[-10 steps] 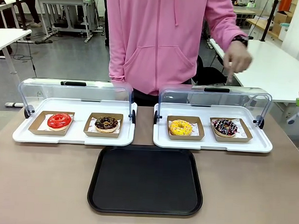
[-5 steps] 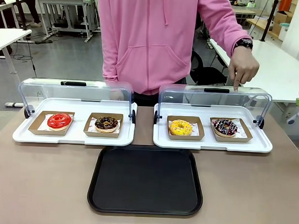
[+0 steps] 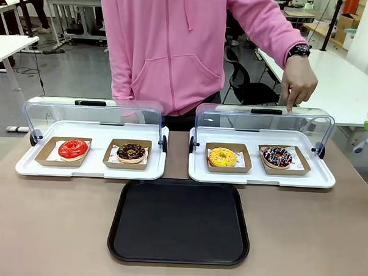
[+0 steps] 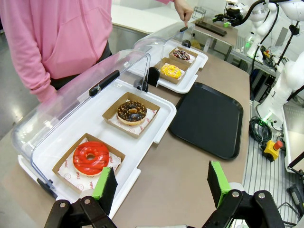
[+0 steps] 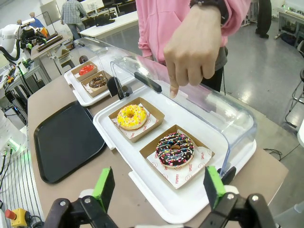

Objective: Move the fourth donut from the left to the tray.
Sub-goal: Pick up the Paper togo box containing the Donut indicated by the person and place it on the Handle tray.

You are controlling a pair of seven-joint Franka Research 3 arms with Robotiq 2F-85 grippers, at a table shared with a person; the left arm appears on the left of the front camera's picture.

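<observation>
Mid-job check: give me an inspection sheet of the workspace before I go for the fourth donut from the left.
Surface: brown table with two white display trays side by side.
Job's things: fourth donut, chocolate with white and pink decoration, in its cardboard holder at the right end of the right display tray; black tray bare, nearer the robot.
Clutter: red donut, crumb-topped chocolate donut and yellow donut in holders; person's hand pointing down at the clear lid behind the fourth donut.
Grippers: left gripper open, empty; right gripper open, empty.
Cables: black cables on the floor beside the table.
Surroundings: white tables, chair.
</observation>
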